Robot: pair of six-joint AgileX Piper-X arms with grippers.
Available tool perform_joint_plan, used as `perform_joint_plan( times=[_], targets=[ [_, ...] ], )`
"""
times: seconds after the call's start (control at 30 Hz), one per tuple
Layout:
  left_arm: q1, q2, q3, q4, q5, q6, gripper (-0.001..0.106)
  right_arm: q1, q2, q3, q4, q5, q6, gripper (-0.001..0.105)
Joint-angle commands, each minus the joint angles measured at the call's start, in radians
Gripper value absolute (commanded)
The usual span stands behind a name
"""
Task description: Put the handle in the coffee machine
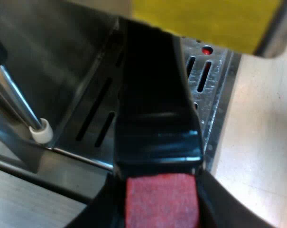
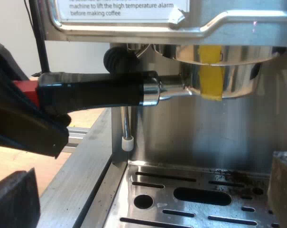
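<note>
The metal holder [image 2: 219,71], marked with a yellow tape strip, sits up in the espresso machine's [image 2: 228,23] front, above the drip tray [image 2: 190,194]. Its dark handle [image 2: 96,90] sticks out level and ends in red [image 2: 25,90]. My left gripper [image 1: 162,206] is shut on that handle [image 1: 155,109] at the red end [image 1: 161,199], with one black finger on each side. It shows as a black body [image 2: 29,123] around the red end in the right wrist view. My right gripper [image 2: 148,199] is open in front of the drip tray, holding nothing.
A steam wand [image 2: 126,123] with a white tip [image 1: 41,130] hangs beside the handle, close under it. The slotted drip tray [image 1: 207,80] lies below. A pale wooden tabletop [image 1: 262,137] runs along the machine's base.
</note>
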State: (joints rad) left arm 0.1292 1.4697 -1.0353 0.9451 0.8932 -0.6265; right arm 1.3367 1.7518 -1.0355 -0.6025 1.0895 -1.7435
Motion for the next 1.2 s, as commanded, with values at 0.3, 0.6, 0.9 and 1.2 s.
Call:
perform_joint_plan(
  times=[0.3, 0.6, 0.9, 1.2],
  targets=[
    [0.038, -0.011, -0.014, -0.016, 0.084, 0.033, 0.0, -0.006, -0.008, -0.004, 0.001, 0.008, -0.006, 0.103],
    [0.04, -0.013, -0.018, -0.021, 0.123, 0.033, 0.0, -0.006, -0.008, -0.004, 0.001, 0.008, -0.003, 0.103],
    [0.04, -0.013, -0.018, -0.021, 0.137, 0.058, 0.0, -0.006, -0.008, -0.004, 0.001, 0.008, -0.003, 0.103],
    [0.04, -0.013, -0.018, -0.026, 0.192, 0.099, 0.0, -0.006, -0.008, -0.004, 0.001, 0.008, 0.009, 0.103]
  ],
)
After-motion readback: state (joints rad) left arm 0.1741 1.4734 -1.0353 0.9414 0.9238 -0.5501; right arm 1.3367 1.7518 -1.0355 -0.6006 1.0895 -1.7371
